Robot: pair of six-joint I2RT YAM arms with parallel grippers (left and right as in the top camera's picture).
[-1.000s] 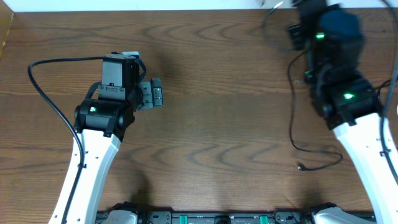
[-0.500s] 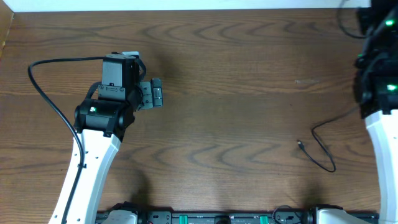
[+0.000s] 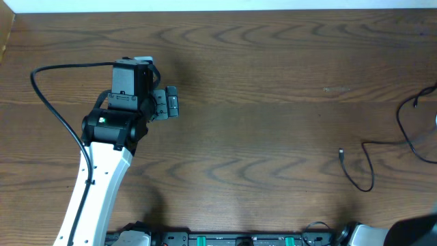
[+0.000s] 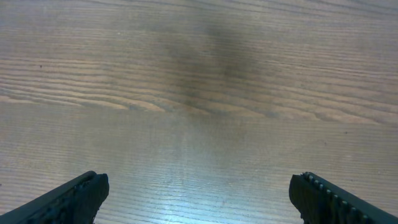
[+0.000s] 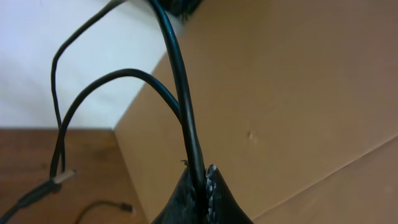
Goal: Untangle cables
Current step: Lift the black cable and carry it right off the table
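Note:
A thin black cable [image 3: 369, 166] lies on the wooden table [image 3: 273, 123] at the far right. Its small plug end [image 3: 341, 154] points to the back and its other part runs off the right edge. My right gripper [image 5: 203, 176] is shut on a black cable [image 5: 184, 106] that rises from its fingertips. Another black loop [image 5: 93, 93] hangs beside it, and a small plug [image 5: 125, 208] lies on the table below. The right gripper is outside the overhead view. My left gripper [image 3: 171, 102] [image 4: 199, 190] is open and empty over bare wood at the left. No white cable shows.
The left arm's own thick black cable [image 3: 48, 102] loops out to the left. A tan board wall [image 5: 298, 93] fills the right wrist view, with a white wall [image 5: 37, 56] behind it. A bit of the right arm [image 3: 413, 232] shows at the bottom right corner.
My right arm has swung right and out of the overhead view, pulling the black cable with it. The cable's plug end has slid rightward. The left arm has not moved.

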